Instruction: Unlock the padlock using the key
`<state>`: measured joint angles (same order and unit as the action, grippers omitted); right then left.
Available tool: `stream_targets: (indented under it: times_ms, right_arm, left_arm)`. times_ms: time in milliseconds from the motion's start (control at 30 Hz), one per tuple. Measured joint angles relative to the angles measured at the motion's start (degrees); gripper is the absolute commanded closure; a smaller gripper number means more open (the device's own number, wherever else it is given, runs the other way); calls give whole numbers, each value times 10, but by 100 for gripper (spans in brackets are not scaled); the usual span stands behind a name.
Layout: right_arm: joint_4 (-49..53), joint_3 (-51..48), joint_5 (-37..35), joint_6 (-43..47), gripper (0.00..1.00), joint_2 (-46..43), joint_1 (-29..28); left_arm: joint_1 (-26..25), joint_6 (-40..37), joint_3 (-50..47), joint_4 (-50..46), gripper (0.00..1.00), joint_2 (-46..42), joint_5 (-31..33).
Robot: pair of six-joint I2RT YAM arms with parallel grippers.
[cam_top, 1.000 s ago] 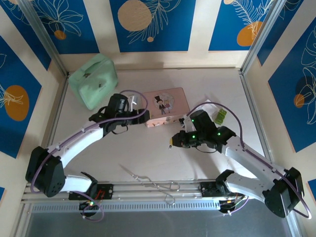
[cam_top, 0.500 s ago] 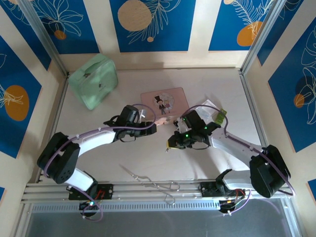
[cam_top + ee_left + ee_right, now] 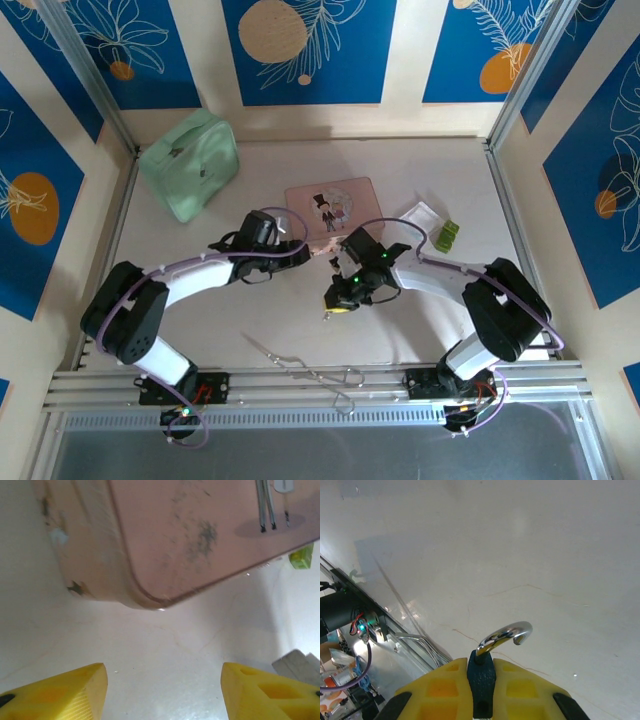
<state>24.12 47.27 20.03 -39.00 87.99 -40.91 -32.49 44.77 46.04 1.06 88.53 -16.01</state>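
Pink tin with a cartoon couple on its lid; mint-green pouch; padlock dark teal-blue with shiny silver shackle; right gripper has yellow fingers; blue wall panels patterned with white leaves, orange circles

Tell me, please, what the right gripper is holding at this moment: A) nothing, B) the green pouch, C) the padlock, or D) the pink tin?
C: in the right wrist view the right gripper is shut on the padlock, whose silver shackle sticks out past the yellow fingers.
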Motion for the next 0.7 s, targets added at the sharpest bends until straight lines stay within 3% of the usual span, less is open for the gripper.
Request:
stream_targets:
  times_ms: [500, 700]
  right_arm:
    - [7, 3, 11, 3, 100, 4, 20]
    - [9, 31, 12, 9, 97, 41, 23]
  left_arm:
    - [20, 0, 10, -26, 40, -4, 39]
    - [21, -3, 10, -63, 38, -61, 56]
